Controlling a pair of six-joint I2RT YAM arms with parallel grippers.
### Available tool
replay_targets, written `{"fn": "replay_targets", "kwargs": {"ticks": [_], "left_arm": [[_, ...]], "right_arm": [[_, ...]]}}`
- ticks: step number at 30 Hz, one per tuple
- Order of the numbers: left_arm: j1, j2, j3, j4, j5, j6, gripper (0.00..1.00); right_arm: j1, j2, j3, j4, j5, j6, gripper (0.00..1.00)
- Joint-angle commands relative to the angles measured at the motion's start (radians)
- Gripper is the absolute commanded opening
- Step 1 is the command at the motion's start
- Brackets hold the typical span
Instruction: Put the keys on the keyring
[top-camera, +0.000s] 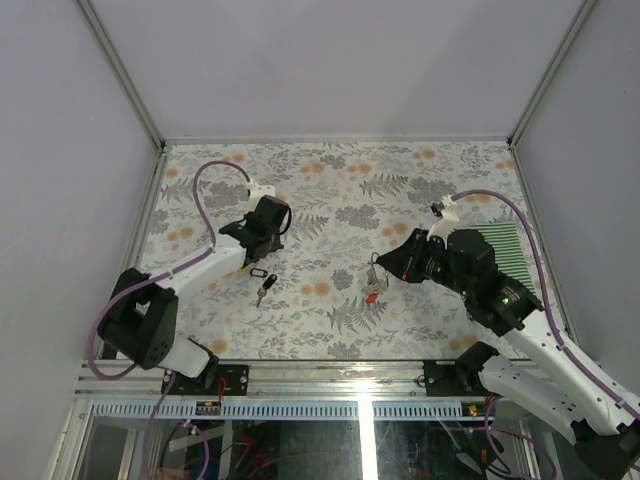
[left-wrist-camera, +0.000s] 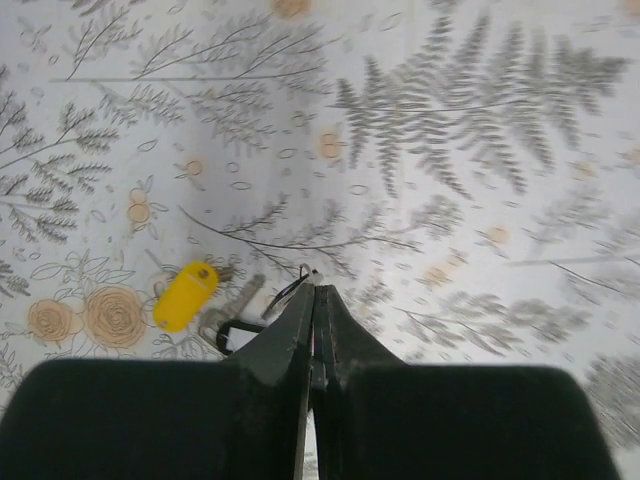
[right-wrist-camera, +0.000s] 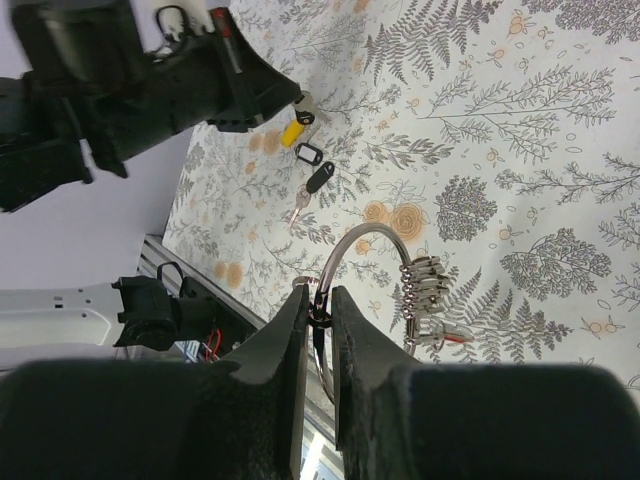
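Note:
My left gripper (left-wrist-camera: 316, 290) (top-camera: 253, 252) is shut low over the floral table, its tips pinching a small thing with a thin dark loop (left-wrist-camera: 288, 288), separate from the yellow tag (left-wrist-camera: 187, 295) (right-wrist-camera: 291, 132) lying on the table. A black-tagged key (top-camera: 267, 284) (right-wrist-camera: 320, 178) and a black clip (right-wrist-camera: 309, 155) (left-wrist-camera: 235, 332) lie just next to that. Held above the table's middle, my right gripper (right-wrist-camera: 320, 300) (top-camera: 388, 266) is shut on the silver keyring (right-wrist-camera: 352, 243) (top-camera: 372, 275). A bunch of small loops (right-wrist-camera: 424, 290) and the red-tagged key (right-wrist-camera: 455, 338) (top-camera: 372, 297) hang from the ring.
A green striped board (top-camera: 512, 250) lies at the table's right edge behind the right arm. Metal frame posts and white walls close in the table on three sides. The front rail (top-camera: 320, 372) runs along the near edge.

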Motion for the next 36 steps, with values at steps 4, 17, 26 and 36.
{"fn": "replay_targets", "kwargs": {"ticks": [4,17,26,36], "left_arm": [[-0.017,-0.177,-0.017,0.023,0.246,0.098,0.00],[-0.075,-0.378,0.026,0.008,0.640,0.174,0.00],[-0.085,-0.482,0.044,0.174,1.021,0.067,0.00],[-0.145,-0.477,0.079,0.355,1.135,-0.068,0.00]], "right_arm": [[0.000,0.009,0.058,0.044,-0.022,-0.160,0.00],[0.001,-0.042,0.039,0.168,-0.152,-0.481,0.00],[0.001,-0.129,-0.038,0.341,-0.232,-0.556,0.00],[0.001,-0.168,-0.058,0.494,-0.248,-0.632,0.00]]}}
